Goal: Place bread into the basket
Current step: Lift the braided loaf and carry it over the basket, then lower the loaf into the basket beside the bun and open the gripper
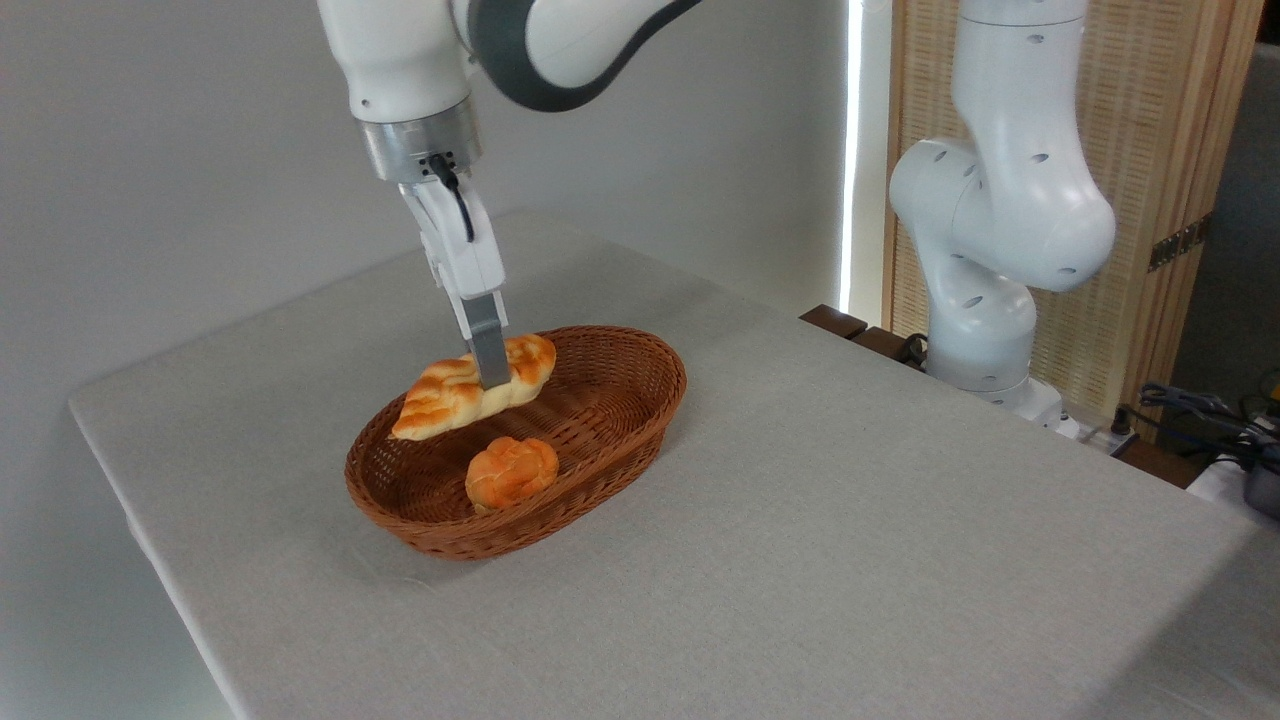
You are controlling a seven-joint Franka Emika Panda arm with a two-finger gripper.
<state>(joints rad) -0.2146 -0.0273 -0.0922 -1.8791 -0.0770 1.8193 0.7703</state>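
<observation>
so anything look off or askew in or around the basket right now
Nothing spilled or damaged. The one uneven thing is the bread: the gripper is shut on its middle and it hangs tilted over the basket, left tip low near the rim, not yet lying flat. The small round bun sits inside.

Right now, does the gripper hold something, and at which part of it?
The gripper holds the braided bread near its middle, over the basket.
</observation>
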